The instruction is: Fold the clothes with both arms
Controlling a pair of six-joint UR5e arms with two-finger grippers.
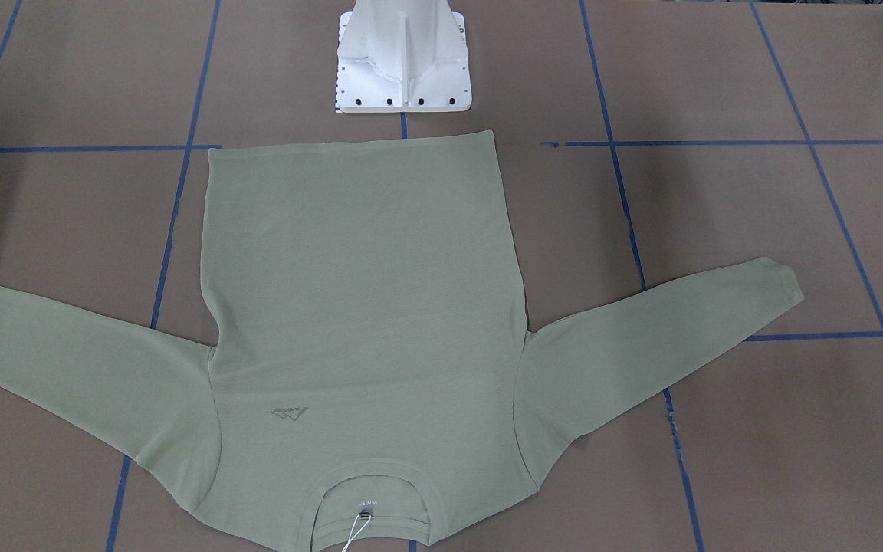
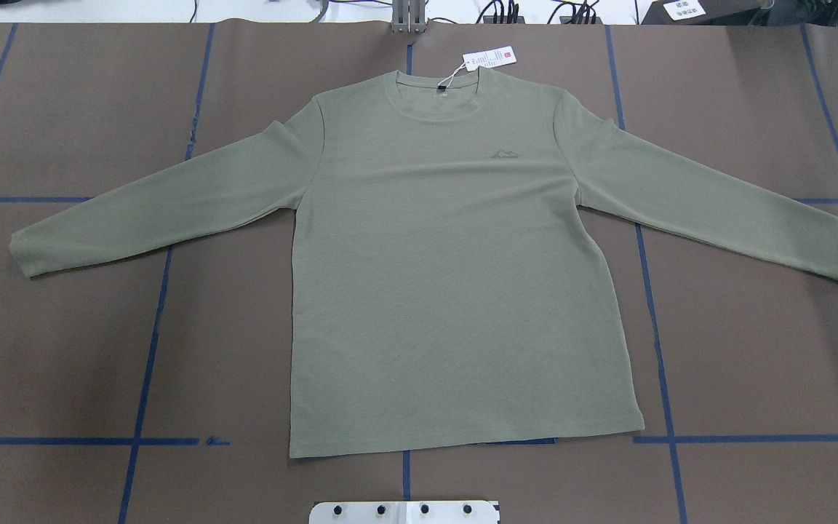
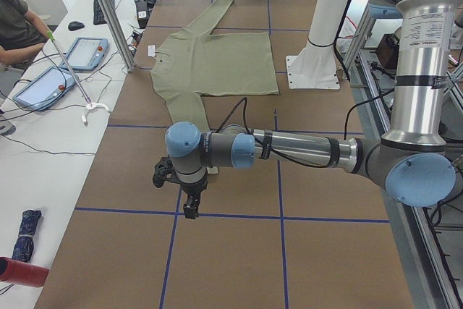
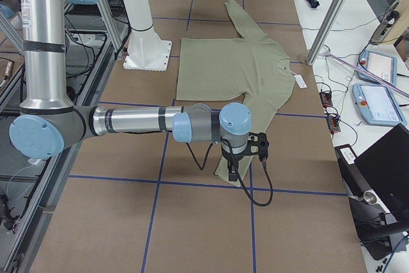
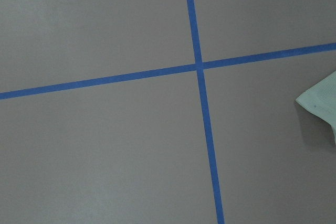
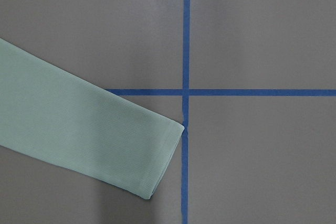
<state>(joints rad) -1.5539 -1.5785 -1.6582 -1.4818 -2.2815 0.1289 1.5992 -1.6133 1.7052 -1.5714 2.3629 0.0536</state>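
A sage-green long-sleeved knit shirt (image 2: 455, 291) lies flat and face up on the brown paper-covered counter (image 2: 62, 349). Both sleeves are spread out to the sides. Its hem is toward the white metal pedestal (image 1: 403, 69) and its collar is on the side away from it. A white paper hang tag (image 2: 490, 57) on a string lies just beyond the collar, and a small tonal chest logo (image 2: 505, 153) shows below the neckline.

The grey-and-silver left arm (image 3: 289, 151) reaches out low over the counter. Its black left gripper (image 3: 189, 210) points down, and the end of the shirt's near sleeve lies just beside it. The left wrist camera shows a crossing of blue tape lines (image 5: 199, 66) below the gripper and a corner of the left cuff (image 5: 317, 106) at the edge.

The right arm (image 4: 140, 121) reaches out likewise. The right gripper (image 4: 232, 174) hangs over the right cuff (image 6: 157, 156), whose corner touches a tape line. Whether either gripper is released or clenched cannot be told.
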